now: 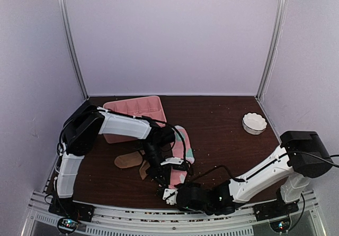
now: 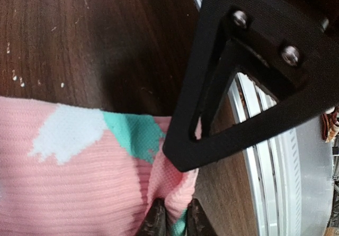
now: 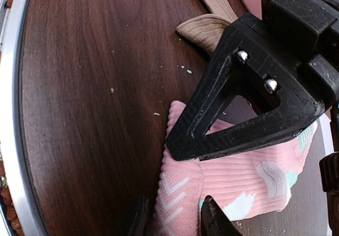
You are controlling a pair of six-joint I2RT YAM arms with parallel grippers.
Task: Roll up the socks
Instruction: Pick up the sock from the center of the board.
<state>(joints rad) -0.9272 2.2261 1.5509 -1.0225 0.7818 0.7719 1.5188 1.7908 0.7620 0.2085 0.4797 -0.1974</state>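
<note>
Left wrist view: limp pink sock (image 2: 79, 183) is being pinched by left tool (image 2: 176, 223).

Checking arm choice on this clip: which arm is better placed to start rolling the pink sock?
Probably the right. The right gripper straddles the pink sock's near end, where a roll would begin. The left gripper pinches a fold of the fabric, so it suits anchoring.

You are looking into a lab test booth: plain pale walls (image 1: 169, 35) and metal corner posts (image 1: 71, 40) close in a dark wooden surface (image 1: 222, 141), with robot arms (image 1: 124, 125) mounted on an aluminium rail (image 1: 132, 212).
</note>
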